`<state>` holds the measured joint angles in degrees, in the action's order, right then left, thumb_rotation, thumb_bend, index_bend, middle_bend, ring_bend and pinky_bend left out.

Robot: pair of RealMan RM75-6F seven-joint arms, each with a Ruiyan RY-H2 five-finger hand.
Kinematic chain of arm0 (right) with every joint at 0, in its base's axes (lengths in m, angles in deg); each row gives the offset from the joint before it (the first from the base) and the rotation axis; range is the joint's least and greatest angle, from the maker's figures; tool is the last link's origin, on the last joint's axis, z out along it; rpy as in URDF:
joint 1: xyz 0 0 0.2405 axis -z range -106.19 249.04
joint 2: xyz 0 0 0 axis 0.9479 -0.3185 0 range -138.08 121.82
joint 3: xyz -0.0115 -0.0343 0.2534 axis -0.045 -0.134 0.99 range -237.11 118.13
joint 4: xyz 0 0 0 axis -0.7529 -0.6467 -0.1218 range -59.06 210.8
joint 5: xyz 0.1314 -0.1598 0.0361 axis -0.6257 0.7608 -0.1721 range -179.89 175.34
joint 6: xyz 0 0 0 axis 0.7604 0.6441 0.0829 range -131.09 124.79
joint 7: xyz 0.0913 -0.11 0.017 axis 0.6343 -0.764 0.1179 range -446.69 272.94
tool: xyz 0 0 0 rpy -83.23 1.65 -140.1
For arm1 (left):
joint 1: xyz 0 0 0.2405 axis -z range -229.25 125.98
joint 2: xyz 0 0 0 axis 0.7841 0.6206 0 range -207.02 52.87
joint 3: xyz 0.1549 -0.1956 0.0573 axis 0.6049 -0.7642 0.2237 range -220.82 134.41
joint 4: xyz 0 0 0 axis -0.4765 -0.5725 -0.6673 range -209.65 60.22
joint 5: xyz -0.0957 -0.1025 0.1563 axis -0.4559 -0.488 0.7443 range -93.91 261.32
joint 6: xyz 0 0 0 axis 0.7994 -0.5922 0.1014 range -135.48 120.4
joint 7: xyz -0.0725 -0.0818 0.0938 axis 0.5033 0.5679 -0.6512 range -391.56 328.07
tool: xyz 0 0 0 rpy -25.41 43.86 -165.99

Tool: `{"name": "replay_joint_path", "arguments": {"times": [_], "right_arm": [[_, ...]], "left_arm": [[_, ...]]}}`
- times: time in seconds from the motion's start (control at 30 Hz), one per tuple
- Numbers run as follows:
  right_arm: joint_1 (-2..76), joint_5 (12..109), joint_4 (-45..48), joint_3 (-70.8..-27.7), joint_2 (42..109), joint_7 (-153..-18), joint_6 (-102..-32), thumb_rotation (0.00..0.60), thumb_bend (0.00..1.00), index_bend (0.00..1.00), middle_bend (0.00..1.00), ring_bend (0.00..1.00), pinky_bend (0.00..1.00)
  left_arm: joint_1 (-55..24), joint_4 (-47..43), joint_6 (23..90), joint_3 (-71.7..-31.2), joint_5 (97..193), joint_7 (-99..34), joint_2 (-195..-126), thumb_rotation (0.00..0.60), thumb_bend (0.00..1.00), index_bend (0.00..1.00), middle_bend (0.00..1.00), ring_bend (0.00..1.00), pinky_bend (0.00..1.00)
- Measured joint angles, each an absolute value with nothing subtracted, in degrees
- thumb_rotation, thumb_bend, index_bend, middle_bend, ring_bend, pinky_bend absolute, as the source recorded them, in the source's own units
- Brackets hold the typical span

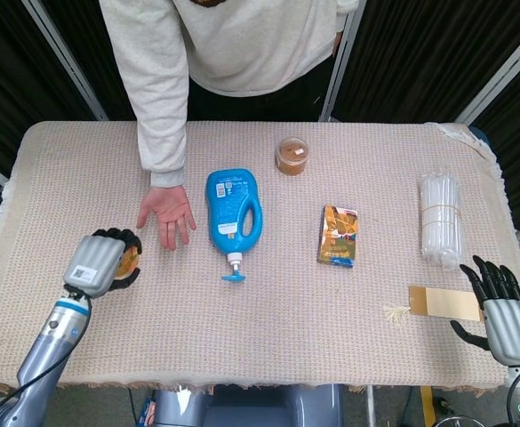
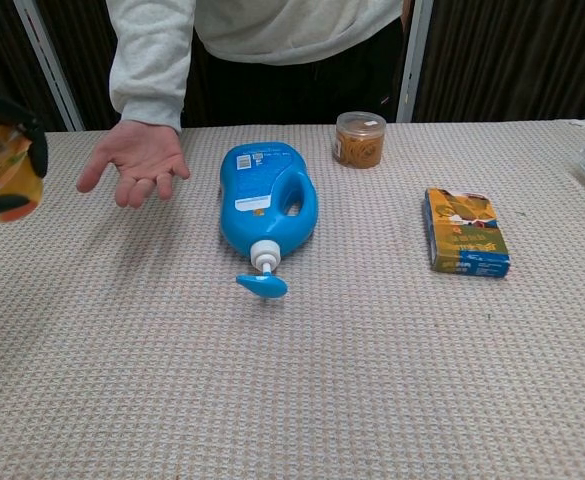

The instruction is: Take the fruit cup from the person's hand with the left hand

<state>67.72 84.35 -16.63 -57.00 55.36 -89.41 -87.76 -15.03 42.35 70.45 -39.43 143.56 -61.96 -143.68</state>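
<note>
My left hand point(image 1: 102, 262) holds the fruit cup point(image 2: 2, 172), a clear cup with orange fruit, at the left of the table. In the chest view the cup shows at the left edge with dark fingers point(image 2: 34, 140) around it. In the head view only a sliver of the fruit cup point(image 1: 131, 258) shows past the hand. The person's hand point(image 1: 166, 213) lies open and palm up, empty, to the right of my left hand and apart from it. My right hand point(image 1: 501, 311) hovers open over the table's near right corner.
A blue pump bottle point(image 1: 234, 213) lies on its side right of the person's hand. A small brown jar point(image 1: 292, 156), a snack box point(image 1: 339, 235), a bundle of clear tubes point(image 1: 442, 218) and a tan card point(image 1: 444, 303) lie further right.
</note>
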Motion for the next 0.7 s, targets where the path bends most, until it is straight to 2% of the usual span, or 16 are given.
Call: {"name": "replay_joint_path", "arguments": {"times": [0.13,0.23,0.3,0.37,0.47,0.57,0.7], "right_arm": [[67.67,84.24,-16.78,-56.95,55.51,-89.76,-87.65,0.6,0.11,0.11,0.0,0.0,0.0],[67.65,84.25,-16.9,-56.9,55.58,-90.05,-87.68,0.6,0.11,0.11,0.0,0.0,0.0],[67.64,84.15,-16.88,-56.87,55.62,-90.1,-87.63,0.6,0.11,0.11,0.0,0.0,0.0],[67.64,84.01,-16.83,-56.83,55.64,-90.02,-87.57,0.6,0.11,0.11,0.0,0.0,0.0],[67.69,83.96,-16.79,-56.78,55.61,-89.87,-87.64,0.6,0.11,0.11,0.0,0.0,0.0],[67.75,84.03,-16.81,-56.8,55.54,-89.79,-87.76,0.6,0.11,0.11,0.0,0.0,0.0],[67.81,84.15,-16.65,-56.86,55.51,-89.76,-87.85,0.6,0.11,0.11,0.0,0.0,0.0]], "left_arm": [[-18.57,36.63,69.67,-36.59,147.44,-58.36,-144.77,0.6,0.54,0.68,0.39,0.35,0.41],[-19.69,31.32,67.68,-35.83,147.77,-57.12,-147.12,0.6,0.49,0.55,0.23,0.22,0.24],[-20.08,27.93,65.6,-35.73,147.47,-56.92,-149.15,0.6,0.43,0.42,0.07,0.06,0.12],[-20.14,25.67,63.09,-35.84,146.57,-57.17,-150.73,0.6,0.39,0.31,0.01,0.0,0.06],[-19.86,24.11,59.63,-36.2,144.49,-58.35,-152.16,0.6,0.34,0.17,0.0,0.0,0.01],[-19.57,23.39,57.95,-36.44,143.26,-59.62,-153.01,0.6,0.31,0.06,0.0,0.0,0.0],[-19.83,23.64,58.83,-36.5,144.01,-60.72,-152.95,0.6,0.29,0.04,0.0,0.0,0.0]]}}
